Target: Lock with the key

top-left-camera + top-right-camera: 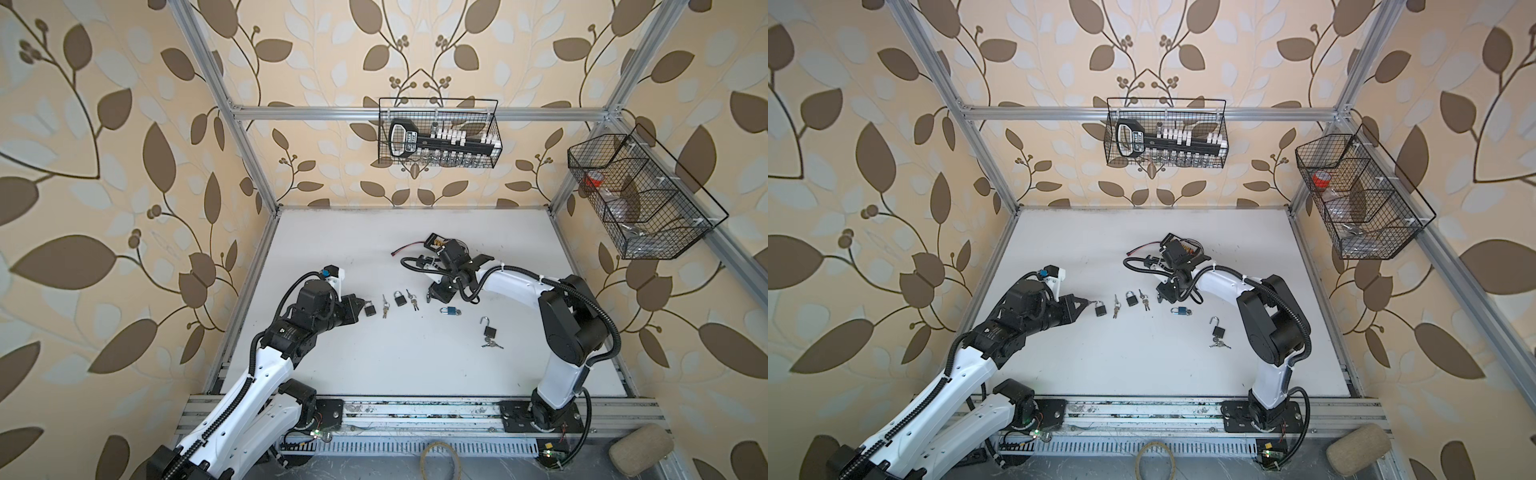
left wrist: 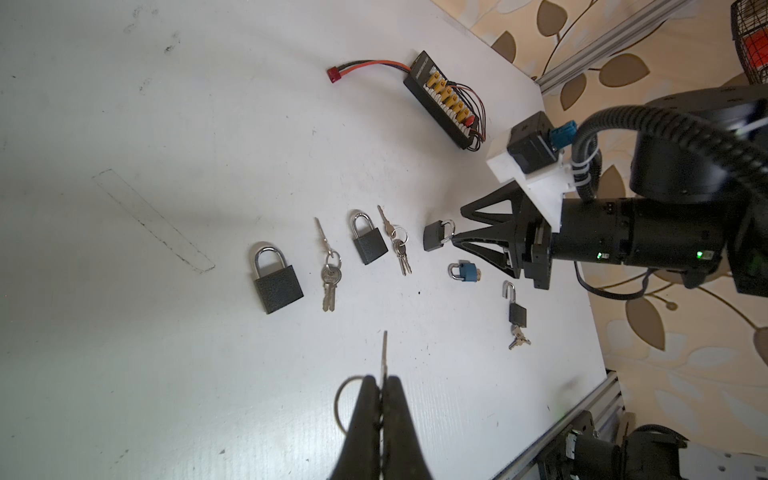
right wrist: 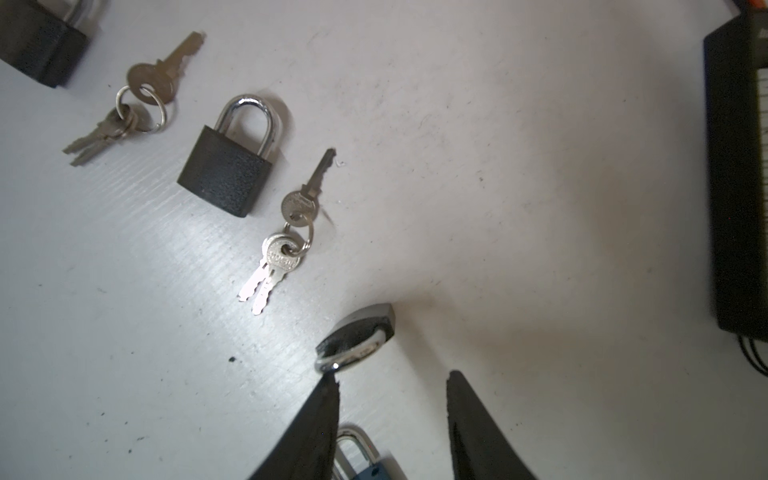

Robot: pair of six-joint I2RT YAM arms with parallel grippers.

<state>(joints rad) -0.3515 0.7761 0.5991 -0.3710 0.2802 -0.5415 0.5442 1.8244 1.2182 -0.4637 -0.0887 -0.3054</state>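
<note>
White tabletop (image 1: 374, 365) inside an aluminium-framed enclosure with leaf-patterned wallpaper. Item one: left gripper (image 2: 381, 380), clenched on a single key (image 2: 385, 353); the blade projects straight ahead past the fingertips and the key ring (image 2: 341, 401) hangs to one side. Item two: small black padlock (image 3: 360, 334), tipped on an edge at one fingertip of the right gripper (image 3: 392, 377), whose jaws stand parted and grip nothing. Whether the padlock touches the fingertip or sits just clear cannot be told. It is probably the lock meant for the key, as no bunch lies beside it. In both top views it lies to the right of the key, largely hidden under the right arm, which is much the nearer. Keyway not visible. Between the two, in a row: large black padlock (image 2: 277, 282), key bunch (image 2: 329, 274), medium black padlock (image 2: 368, 245), second key bunch (image 2: 399, 245). Beyond: blue padlock (image 2: 467, 271) and open-shackle padlock (image 1: 489, 331) with keys. Free room: bare table toward the arm bases. The row likely blocks a straight, low crossing.
</note>
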